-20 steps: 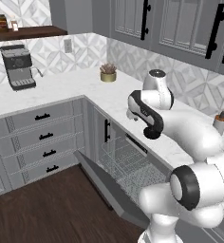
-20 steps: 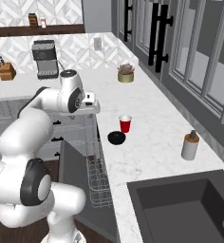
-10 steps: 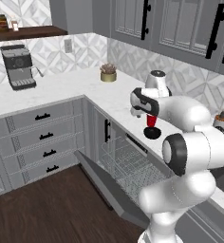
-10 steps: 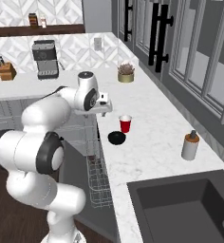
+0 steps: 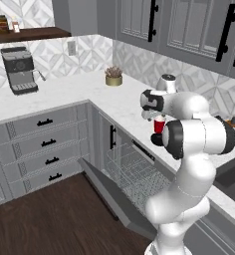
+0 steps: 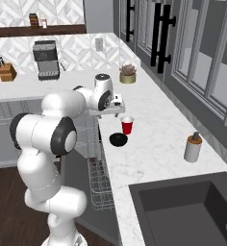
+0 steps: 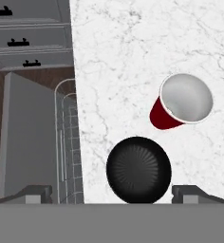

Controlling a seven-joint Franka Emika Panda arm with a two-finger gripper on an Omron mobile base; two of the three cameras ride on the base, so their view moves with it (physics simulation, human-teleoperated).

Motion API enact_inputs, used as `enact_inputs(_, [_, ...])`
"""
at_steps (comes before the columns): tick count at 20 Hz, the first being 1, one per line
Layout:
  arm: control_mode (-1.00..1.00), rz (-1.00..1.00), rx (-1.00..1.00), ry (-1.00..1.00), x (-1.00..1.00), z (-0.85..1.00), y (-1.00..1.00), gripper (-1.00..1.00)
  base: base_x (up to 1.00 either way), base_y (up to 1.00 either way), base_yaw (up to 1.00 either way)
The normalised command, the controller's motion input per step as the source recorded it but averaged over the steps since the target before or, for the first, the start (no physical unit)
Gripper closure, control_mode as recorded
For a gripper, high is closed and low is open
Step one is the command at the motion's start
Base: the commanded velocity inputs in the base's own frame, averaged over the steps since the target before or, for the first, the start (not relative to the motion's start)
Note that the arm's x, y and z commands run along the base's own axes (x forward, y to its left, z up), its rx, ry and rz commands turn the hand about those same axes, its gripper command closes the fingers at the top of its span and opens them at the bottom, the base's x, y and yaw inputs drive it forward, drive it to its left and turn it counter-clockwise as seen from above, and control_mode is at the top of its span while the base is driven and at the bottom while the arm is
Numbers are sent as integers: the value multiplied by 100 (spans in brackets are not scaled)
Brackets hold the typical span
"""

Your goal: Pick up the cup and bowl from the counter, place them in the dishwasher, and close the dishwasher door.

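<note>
from the hand camera i see, at the left, the dishwasher door (image 7: 26, 142) dropped open with the wire rack (image 7: 69, 142) beside it, then the counter (image 7: 133, 57) edge. the bowl (image 7: 138, 170) sits low between my fingertips, which stand wide apart at either side of it (nothing pinched), and the cup (image 7: 180, 107) stands upright just beyond it to the right, close by but not touching. in the right base view the gripper (image 6: 116, 106) hangs above the counter just behind the cup (image 6: 127, 125) and bowl (image 6: 118, 139), with a soap dispenser (image 6: 193, 147) well off to the right and a small potted plant (image 6: 128, 74) further back.
</note>
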Motion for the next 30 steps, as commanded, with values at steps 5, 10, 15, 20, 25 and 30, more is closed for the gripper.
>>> enact_inputs(5, [-100,2,0,2,44,-10,-11,-100,0,0,0])
enact_inputs(10, [-100,-3,0,0,19,-20,-11,-100,0,0,0])
enact_inputs(15, [-100,0,0,1,10,-22,-22,-100,0,0,0])
enact_inputs(20, [-100,0,0,7,35,-23,-23,-100,0,0,0])
enact_inputs(25, [-100,6,2,2,46,-6,-19,-100,0,0,0])
enact_inputs(30, [-100,7,0,-1,29,-21,-10,-100,0,0,0])
